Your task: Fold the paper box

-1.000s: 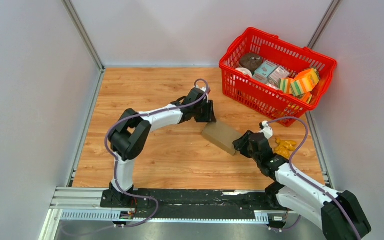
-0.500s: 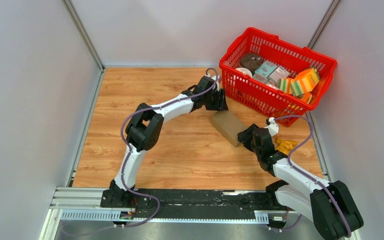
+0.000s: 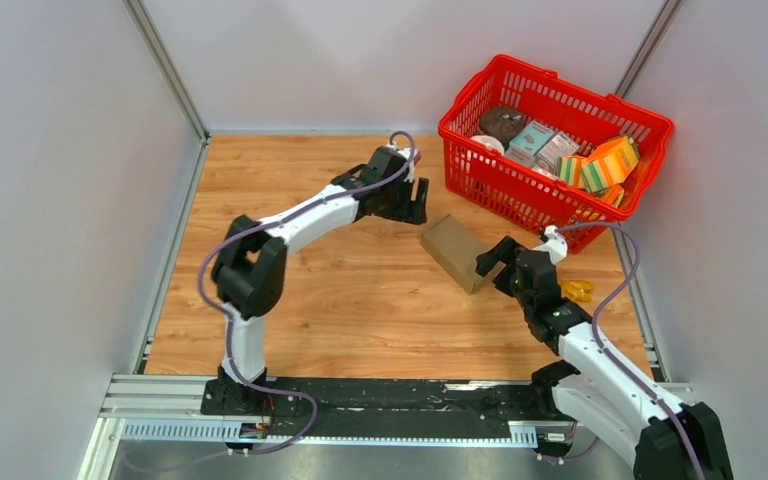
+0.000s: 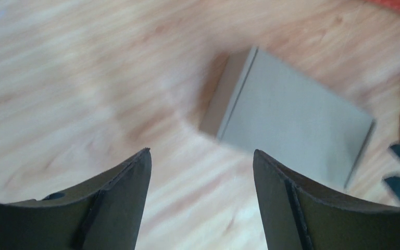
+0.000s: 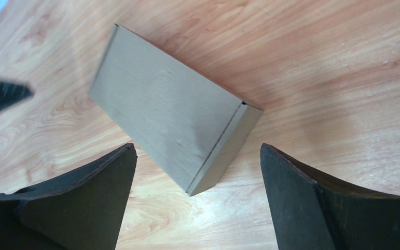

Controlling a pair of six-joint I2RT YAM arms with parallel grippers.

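Note:
The paper box is a closed flat brown cardboard box lying on the wooden table between my two arms, free of both. The left wrist view looks down on the paper box ahead of the fingers; the right wrist view shows the paper box with one corner pointing toward the jaws. My left gripper hovers just up and left of it, open, with only wood between its fingers. At the box's lower right corner, my right gripper is open too, its fingers apart from the cardboard.
A red basket full of colourful packages stands at the back right, close behind the box. A small yellow-orange object lies on the table by the right arm. Grey walls enclose the table on the left, back and right.
Both grippers have opened and let go of the box, which now rests on the table. The left gripper has drawn back to the left; the right one has backed off slightly.

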